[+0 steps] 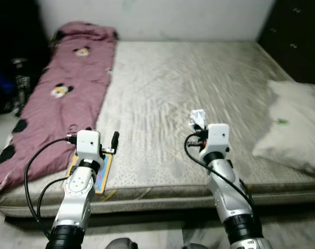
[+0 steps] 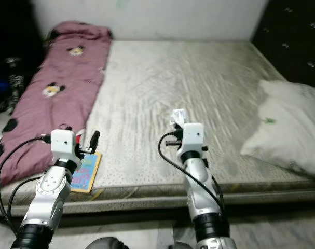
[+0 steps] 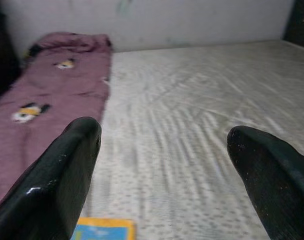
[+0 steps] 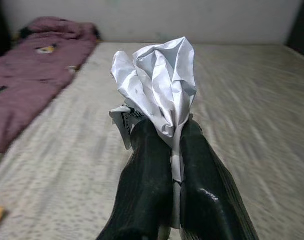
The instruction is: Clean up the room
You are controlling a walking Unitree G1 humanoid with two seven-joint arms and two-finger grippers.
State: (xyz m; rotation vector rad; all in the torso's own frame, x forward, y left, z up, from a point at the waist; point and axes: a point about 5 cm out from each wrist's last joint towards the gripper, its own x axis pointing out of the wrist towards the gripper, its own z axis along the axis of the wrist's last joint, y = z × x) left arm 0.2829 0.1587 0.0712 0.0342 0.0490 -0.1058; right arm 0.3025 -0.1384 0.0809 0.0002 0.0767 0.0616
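Pinching a crumpled paper (image 4: 159, 85) tight in the right gripper (image 4: 173, 150), fingers clamped shut on it, held up over the mattress (image 1: 199, 72) near the front edge. Left gripper (image 3: 167, 150) spread wide, holding nothing, hovering well above a colourful book (image 1: 101, 176) beside the maroon blanket (image 1: 64, 98).

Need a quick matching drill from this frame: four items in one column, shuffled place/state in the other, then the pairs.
Items:
1. crumpled white paper
2. maroon blanket with cartoon prints
3. white pillow
4. yellow and blue booklet

Places/states:
A. flat on the mattress's near edge, below the left gripper
B. pinched in the right gripper
C. lying on the mattress's right side
D. spread along the mattress's left side

Pairs: 1-B, 2-D, 3-C, 4-A
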